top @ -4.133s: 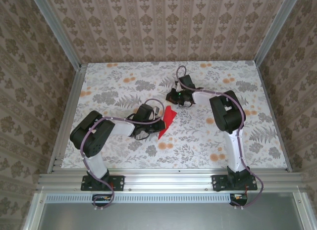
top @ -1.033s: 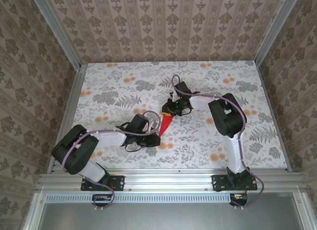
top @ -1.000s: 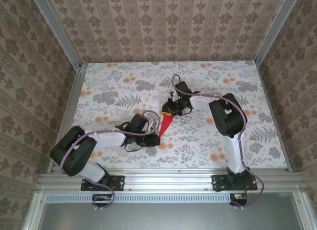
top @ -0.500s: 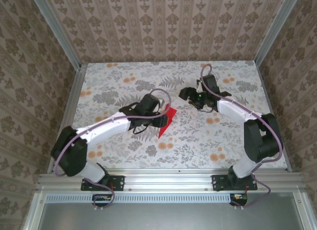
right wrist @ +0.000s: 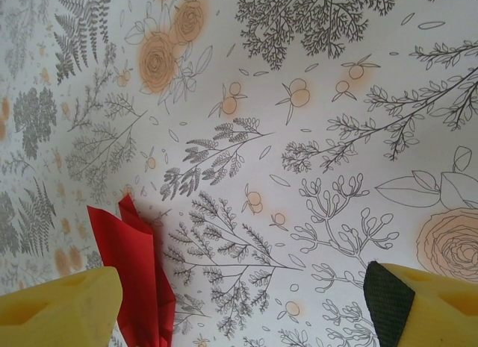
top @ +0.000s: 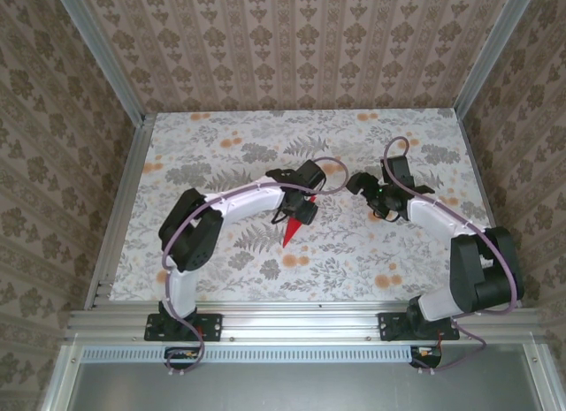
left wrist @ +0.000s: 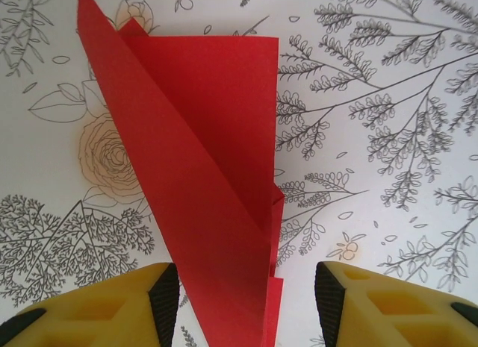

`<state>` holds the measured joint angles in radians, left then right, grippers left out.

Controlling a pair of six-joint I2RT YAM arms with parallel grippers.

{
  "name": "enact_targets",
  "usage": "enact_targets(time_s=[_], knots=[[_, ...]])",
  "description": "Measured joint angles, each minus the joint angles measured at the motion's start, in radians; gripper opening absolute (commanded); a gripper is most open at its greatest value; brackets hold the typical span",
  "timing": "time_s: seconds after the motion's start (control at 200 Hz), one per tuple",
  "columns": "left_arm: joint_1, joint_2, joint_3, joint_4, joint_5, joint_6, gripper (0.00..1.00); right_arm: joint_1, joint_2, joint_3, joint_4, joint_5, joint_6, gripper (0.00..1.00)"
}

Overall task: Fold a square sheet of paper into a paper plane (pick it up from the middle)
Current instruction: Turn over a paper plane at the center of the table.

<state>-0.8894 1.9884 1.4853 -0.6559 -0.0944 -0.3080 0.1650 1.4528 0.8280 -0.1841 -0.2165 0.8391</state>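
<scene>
Paper lies on the table near its middle, folded into a narrow red shape with the sharp tip pointing toward the arm bases. From the left wrist it shows one long diagonal crease and a second layer on top. The layers do not lie fully flat, and a small flap lifts at the narrow end. I judge that the folding is well along, but the creases look soft and the paper is not yet a clean dart.

Left gripper hangs just over the wider end of the paper. In its own camera the left gripper has its jaws about half apart. The fingers stand on either side of the narrow red part without touching it, so nothing is held. Probably it is placed astride the centre line so that it can press the crease or take the paper again from the middle.

Right gripper is to the right of the paper and apart from it. Its jaws are wide and empty, and the paper appears beside one finger, low in that view. This position seems chosen to leave room for the left arm. A risk is that the loose layers spring open when pressed off centre.
</scene>
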Motion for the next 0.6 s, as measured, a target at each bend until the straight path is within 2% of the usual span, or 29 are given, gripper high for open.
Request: enact_targets(time_s=[0.17, 0.285, 0.385, 0.6], knots=[[0.001, 0.037, 0.027, -0.034, -0.009, 0.015, 0.46, -0.001, -0.012, -0.007, 0.0, 0.0, 0.003, 0.87], [0.009, 0.037, 0.027, -0.039, -0.006, 0.01, 0.25, -0.001, -0.012, -0.007, 0.001, 0.0, 0.006, 0.86], [0.034, 0.031, 0.018, -0.023, 0.019, -0.003, 0.12, -0.001, -0.013, -0.011, 0.001, 0.0, 0.006, 0.84], [0.125, -0.042, -0.079, 0.061, 0.138, -0.061, 0.01, 0.002, -0.027, -0.025, 0.0, -0.025, 0.001, 0.78]])
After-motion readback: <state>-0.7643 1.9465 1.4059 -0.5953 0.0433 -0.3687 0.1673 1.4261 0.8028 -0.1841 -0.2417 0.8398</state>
